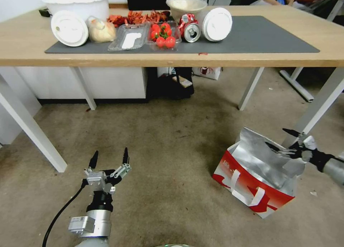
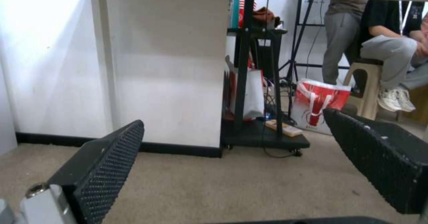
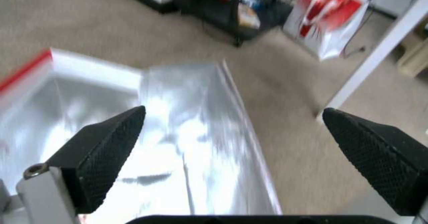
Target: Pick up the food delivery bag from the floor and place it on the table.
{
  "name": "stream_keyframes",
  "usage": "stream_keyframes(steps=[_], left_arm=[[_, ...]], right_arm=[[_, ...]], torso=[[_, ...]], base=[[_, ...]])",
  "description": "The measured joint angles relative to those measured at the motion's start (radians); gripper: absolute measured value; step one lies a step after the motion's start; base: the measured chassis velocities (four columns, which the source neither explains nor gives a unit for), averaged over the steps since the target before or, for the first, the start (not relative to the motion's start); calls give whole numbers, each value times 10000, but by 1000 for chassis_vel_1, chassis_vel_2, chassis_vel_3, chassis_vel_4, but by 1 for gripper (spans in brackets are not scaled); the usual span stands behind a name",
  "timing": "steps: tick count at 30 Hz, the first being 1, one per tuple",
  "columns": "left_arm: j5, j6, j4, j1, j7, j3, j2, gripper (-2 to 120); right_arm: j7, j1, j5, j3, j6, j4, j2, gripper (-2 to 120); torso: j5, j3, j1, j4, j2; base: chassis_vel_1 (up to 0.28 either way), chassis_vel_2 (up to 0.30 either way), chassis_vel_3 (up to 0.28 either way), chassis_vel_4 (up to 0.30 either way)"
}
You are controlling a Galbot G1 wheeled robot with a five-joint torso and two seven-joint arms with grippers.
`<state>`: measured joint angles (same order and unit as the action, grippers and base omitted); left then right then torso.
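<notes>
Silver-lined, boxy white-and-red food delivery bag (image 1: pixel 255 175) stands on the stained brownish floor (image 1: pixel 168 161), one bag, before the light wood tabletop (image 1: pixel 251 57). I hold my right end effector (image 1: pixel 286 143) spread wide at its foil rim; my left end effector (image 1: pixel 109 159) hangs well apart, wide open.

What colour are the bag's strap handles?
White, on the food delivery bag; the head view shows them best.
</notes>
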<state>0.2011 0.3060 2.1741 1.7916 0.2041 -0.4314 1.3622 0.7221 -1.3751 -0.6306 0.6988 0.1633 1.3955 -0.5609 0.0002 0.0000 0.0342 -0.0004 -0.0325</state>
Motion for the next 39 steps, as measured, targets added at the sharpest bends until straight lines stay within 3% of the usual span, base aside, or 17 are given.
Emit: stream_keyframes(steps=[15, 23, 39], left_arm=[[-108, 46, -51, -13, 35, -63, 70, 100], [-107, 82, -311, -129, 65, -75, 116, 100], [-114, 78, -485, -212, 102, -76, 181, 100]], right_arm=[[458, 2643, 537, -2240, -92, -1642, -113, 100], [803, 4299, 884, -3985, -196, -2849, -388, 100], [1055, 5112, 1267, -4536, -28, -4013, -878, 100]], torso=[[-1, 0, 2, 5, -9], [-1, 0, 2, 5, -11], [-2, 0, 2, 3, -15]], base=[[0, 0, 0, 0], [0, 0, 0, 0], [0, 0, 0, 0]])
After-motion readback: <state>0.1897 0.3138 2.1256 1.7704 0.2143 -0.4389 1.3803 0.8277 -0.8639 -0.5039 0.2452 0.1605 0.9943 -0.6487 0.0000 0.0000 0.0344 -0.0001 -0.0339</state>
